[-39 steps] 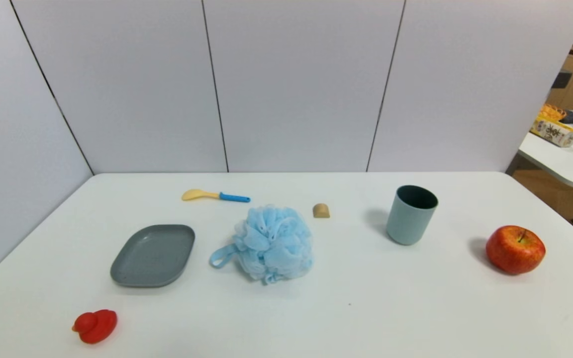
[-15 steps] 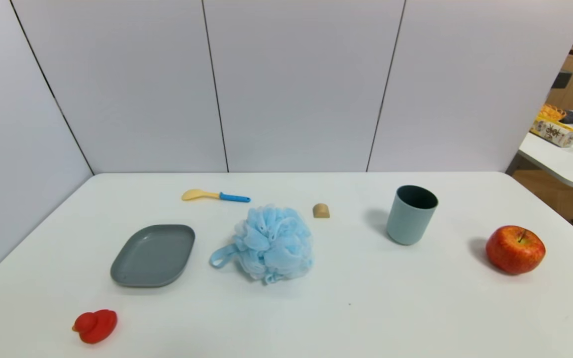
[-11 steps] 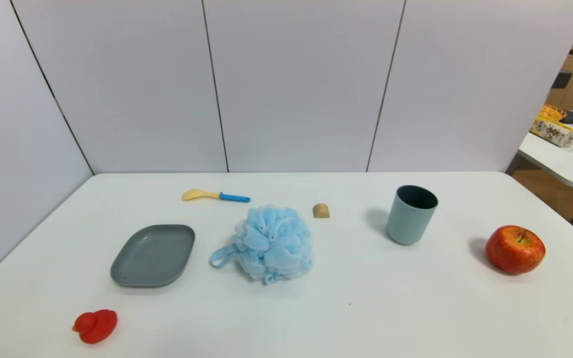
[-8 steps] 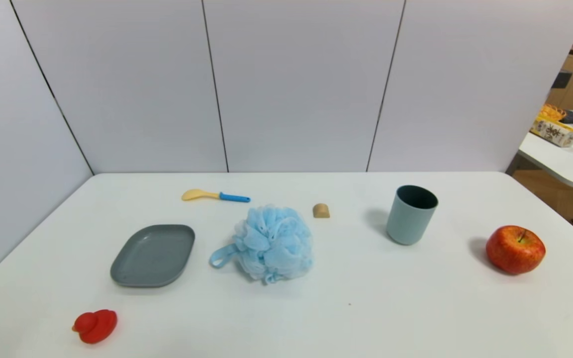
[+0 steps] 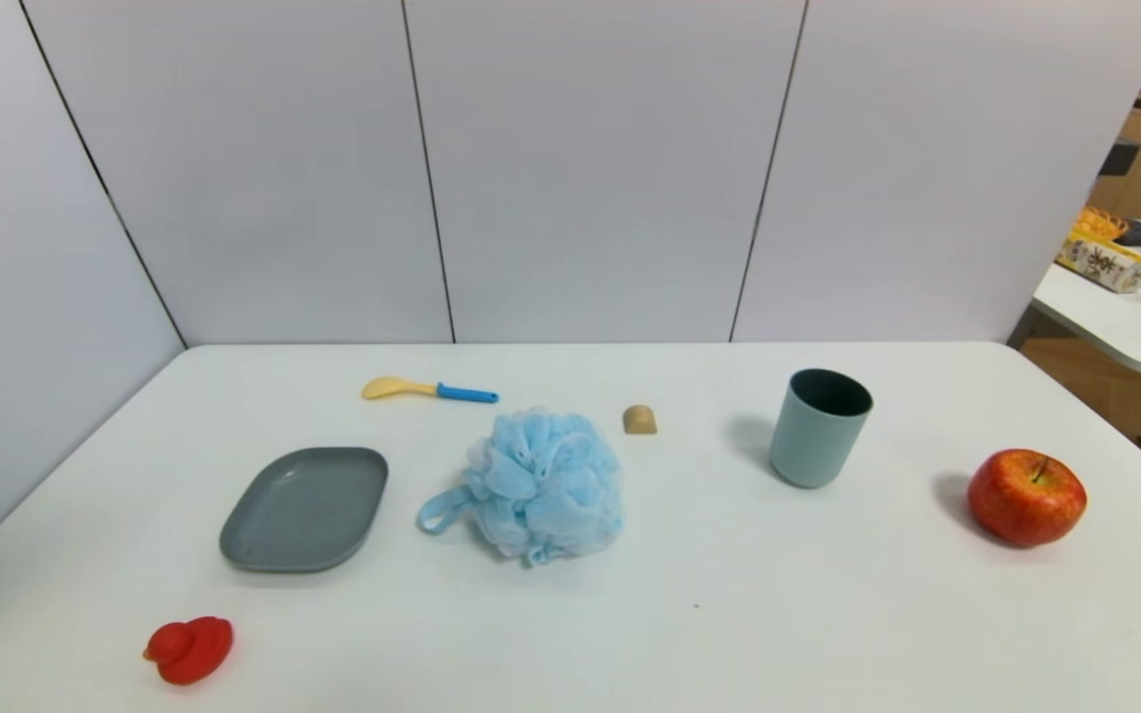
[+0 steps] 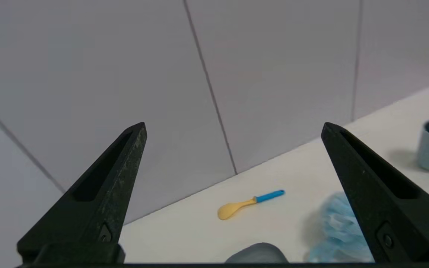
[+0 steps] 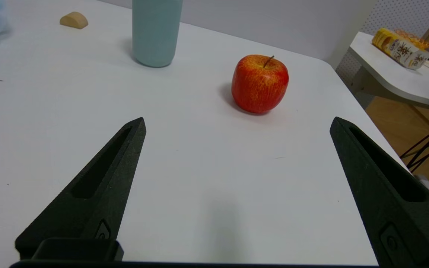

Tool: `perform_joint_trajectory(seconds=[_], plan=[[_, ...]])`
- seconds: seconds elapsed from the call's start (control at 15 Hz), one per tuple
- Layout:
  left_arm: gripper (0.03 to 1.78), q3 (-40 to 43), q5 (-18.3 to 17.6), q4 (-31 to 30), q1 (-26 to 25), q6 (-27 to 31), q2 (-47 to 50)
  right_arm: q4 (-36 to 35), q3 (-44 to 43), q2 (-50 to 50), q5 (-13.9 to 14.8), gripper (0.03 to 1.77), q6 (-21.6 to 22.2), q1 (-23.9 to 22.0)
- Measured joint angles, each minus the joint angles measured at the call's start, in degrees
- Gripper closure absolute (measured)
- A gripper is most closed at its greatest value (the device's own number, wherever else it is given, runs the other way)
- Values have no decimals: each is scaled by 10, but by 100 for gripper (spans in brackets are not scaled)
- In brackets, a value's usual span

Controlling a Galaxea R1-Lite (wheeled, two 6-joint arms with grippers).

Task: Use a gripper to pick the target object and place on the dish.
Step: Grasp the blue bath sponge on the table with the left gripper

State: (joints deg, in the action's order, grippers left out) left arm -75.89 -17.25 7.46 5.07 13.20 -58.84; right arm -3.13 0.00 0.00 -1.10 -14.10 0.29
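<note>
The light-blue mesh pouf (image 5: 544, 485) is seen resting on the white table (image 5: 729, 614) near its middle, with its blue ribbon loop (image 5: 440, 511) laid flat toward the grey dish (image 5: 305, 508). The dish lies just to the left of the pouf, apart from it, and nothing is carried on it. Behind the two, a yellow spoon with a blue handle (image 5: 429, 390) is laid near the back wall, and a small tan block (image 5: 640, 419) is set just behind and to the right of the pouf. Farther right, a grey-blue cup (image 5: 818, 427) stands upright, and a red apple (image 5: 1026, 496) is placed well apart from it near the right edge. A red toy duck (image 5: 188, 650) sits near the front left, in front of the dish. Neither arm is shown in the head view. In the left wrist view, the left tool (image 6: 233, 126) is held wide open with nothing between its fingers (image 6: 102, 197), above the table's left part, with the spoon, an edge of the dish and part of the pouf seen beyond it. In the right wrist view, the right tool (image 7: 237, 123) is likewise spread wide and empty, held over the table's right front, with the apple and the cup ahead of it.
</note>
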Motion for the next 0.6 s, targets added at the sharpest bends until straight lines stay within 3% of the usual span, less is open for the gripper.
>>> perform_joint_trajectory(seconds=[0.2, 0.6], plan=[[12, -38, -35, 73, 57, 5, -63, 0, 0, 0, 0, 9, 0, 0], [12, -59, -21, 157, 154, 34, -153, 0, 0, 0, 0, 9, 0, 0]])
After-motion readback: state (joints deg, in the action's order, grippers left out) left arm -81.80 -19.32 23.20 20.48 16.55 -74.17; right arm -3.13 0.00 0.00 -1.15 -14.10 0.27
